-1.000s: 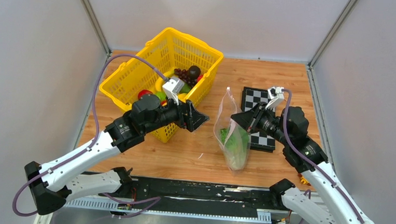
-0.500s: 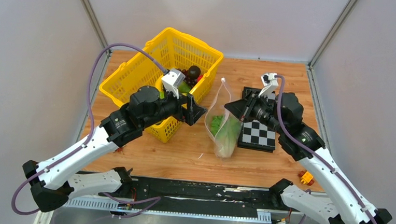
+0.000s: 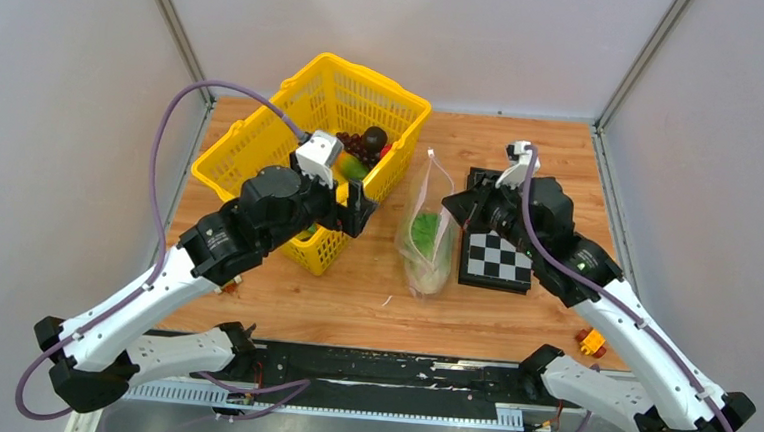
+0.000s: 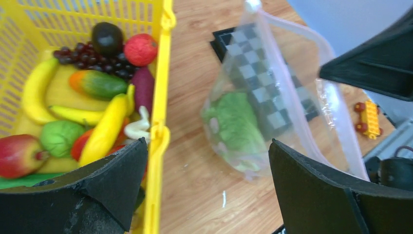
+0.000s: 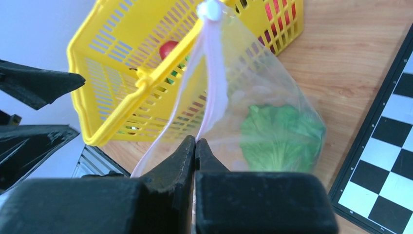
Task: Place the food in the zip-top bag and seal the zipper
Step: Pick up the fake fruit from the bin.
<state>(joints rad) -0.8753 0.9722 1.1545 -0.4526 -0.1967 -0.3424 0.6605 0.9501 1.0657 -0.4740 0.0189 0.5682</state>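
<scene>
A wooden tabletop [image 3: 353,294] between grey walls is carrying a yellow basket [image 3: 252,138] of toy food [image 4: 97,85] and a chessboard [image 3: 495,263]. The right fingers [image 5: 170,170] are pinching together on the pink zipper [image 5: 210,87], holding the zip-top bag [image 3: 433,271] upright between basket and chessboard, with lettuce [image 5: 280,136] lying inside it. The left fingers [image 4: 112,185] are hanging spread wide in the air near the basket, gripping nothing.
</scene>
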